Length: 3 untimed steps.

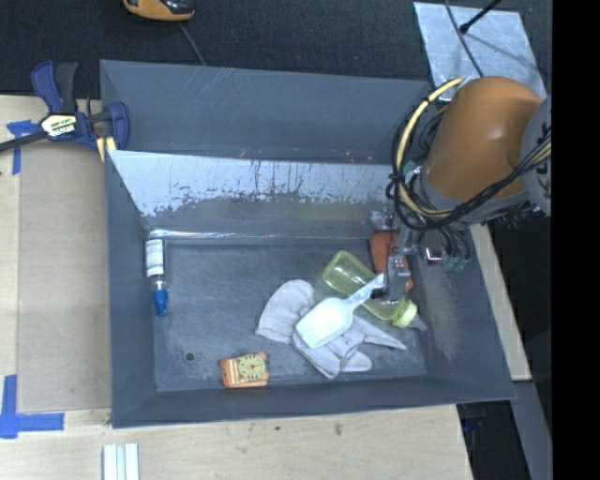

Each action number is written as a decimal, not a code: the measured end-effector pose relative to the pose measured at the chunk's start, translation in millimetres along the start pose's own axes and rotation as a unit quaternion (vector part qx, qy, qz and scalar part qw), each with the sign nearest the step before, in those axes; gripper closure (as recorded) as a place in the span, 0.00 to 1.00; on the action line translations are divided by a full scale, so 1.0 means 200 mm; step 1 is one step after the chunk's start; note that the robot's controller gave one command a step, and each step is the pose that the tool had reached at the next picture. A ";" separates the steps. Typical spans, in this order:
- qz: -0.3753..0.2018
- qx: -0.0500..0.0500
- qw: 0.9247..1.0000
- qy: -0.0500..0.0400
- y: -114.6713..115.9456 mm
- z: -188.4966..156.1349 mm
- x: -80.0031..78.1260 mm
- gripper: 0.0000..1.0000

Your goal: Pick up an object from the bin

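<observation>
On R half of the white cloth (281, 315) lies a white scoop (325, 322) w/ handle pointing up-right off the cloth; claw (400, 281) hangs just beyond handle tip. Open or closed: can't tell.

Hidden, overlapped, cropped or too small to read

Partly buried under the white scoop (324, 324): the pale grey cloth (281, 314), full outline not to be told. Half screened by the gripper (400, 286) and its cables: a red-orange thing (379, 249), kind unclear. Overlapped by the scoop's handle and the gripper: a translucent yellow-green bottle with a yellow-green cap. Too small to read: the label on the blue-capped tube (155, 267), the print on the orange clock (244, 370). Cut off by the top edge: a yellow-and-black thing (159, 7).
</observation>
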<state>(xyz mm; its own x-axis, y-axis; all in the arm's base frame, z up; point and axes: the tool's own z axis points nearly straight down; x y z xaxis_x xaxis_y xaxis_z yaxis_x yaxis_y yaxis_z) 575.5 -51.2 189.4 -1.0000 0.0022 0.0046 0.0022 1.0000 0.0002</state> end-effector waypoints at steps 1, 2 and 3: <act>-0.001 0.000 1.000 -0.004 0.00 -0.02 -0.01 0.00; -0.034 0.001 0.999 -0.007 0.07 0.23 0.04 0.00; -0.094 0.000 0.995 -0.017 0.20 0.54 0.09 0.00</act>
<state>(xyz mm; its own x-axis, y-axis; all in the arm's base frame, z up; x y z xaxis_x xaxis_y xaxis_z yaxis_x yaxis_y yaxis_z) 556.1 -10.1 82.5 -0.9823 -0.1850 -0.0299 -0.1851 0.9827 -0.0022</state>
